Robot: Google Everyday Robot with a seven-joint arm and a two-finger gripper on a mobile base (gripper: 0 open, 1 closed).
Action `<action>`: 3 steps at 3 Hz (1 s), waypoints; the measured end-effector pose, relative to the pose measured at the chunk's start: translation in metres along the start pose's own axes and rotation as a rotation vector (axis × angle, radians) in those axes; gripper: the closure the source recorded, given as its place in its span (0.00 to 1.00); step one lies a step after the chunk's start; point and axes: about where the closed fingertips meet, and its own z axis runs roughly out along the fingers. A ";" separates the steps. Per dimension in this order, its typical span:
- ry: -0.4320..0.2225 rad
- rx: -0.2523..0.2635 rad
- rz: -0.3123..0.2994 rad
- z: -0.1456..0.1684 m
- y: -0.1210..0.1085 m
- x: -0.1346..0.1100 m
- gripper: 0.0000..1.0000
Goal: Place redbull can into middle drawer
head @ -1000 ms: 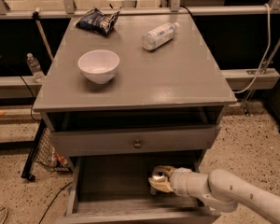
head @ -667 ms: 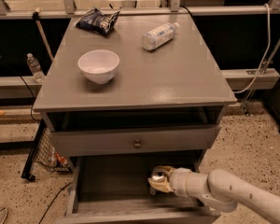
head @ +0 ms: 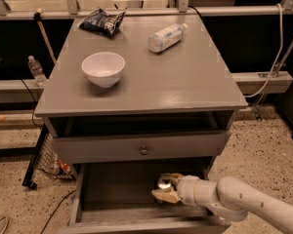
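Only the fingers have really moved since a second ago: your tool (head: 165, 186) sits at the same spot inside the open middle drawer (head: 112, 191), with the arm coming in from the lower right. The tan fingers (head: 159, 195) are opening around the redbull can (head: 163, 182), one on either side, so the carry is done and the can is inside the drawer box, right of centre. You can't tell whether its base is touching the plank floor or is just above it, because the tool hides the lower part. What's left, as I read it, is to set it down if it isn't down, finish letting go and back the arm out. Only the can's shiny pull-tab top shows. It looks upright or close to it, with the body mostly hidden by the fingers and no dent visible. The upper drawer front with knob (head: 143, 150) is just above. Bowl (head: 103, 68), plastic bottle (head: 166, 37) and snack bag (head: 102, 21) are on the tabletop (head: 195, 87), untouched.
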 end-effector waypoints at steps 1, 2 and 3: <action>-0.001 -0.003 0.000 0.001 0.001 0.000 0.00; -0.001 -0.003 0.000 0.001 0.001 0.000 0.00; 0.005 0.023 0.004 -0.014 -0.010 0.002 0.00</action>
